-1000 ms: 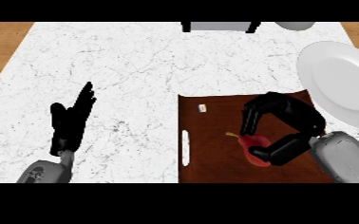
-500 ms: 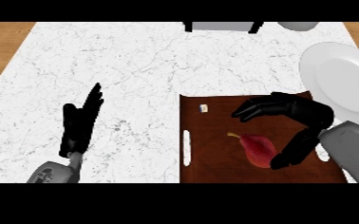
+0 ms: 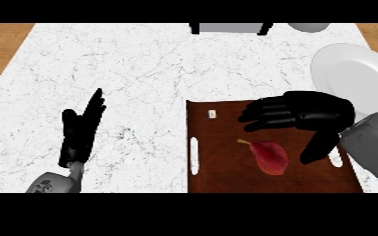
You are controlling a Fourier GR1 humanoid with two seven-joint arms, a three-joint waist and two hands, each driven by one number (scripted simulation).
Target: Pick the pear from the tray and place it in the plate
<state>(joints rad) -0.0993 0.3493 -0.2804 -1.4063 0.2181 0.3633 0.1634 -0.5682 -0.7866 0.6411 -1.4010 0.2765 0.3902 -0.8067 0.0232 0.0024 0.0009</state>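
Right hand [image 3: 314, 112] has lifted off the pear [image 3: 270, 156], fingers now spread open, holding nothing.
Pear, dark red and teardrop-shaped, lies flat on the brown tray [image 3: 221, 170] just below the right hand's fingers, beside the thumb; long axis diagonal, stem pointing up-left. Left hand [image 3: 80, 132] rests open, well apart.

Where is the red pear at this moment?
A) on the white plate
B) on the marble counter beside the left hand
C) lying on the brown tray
C: the pear lies on the brown tray, below the open right hand, which does not hold it.
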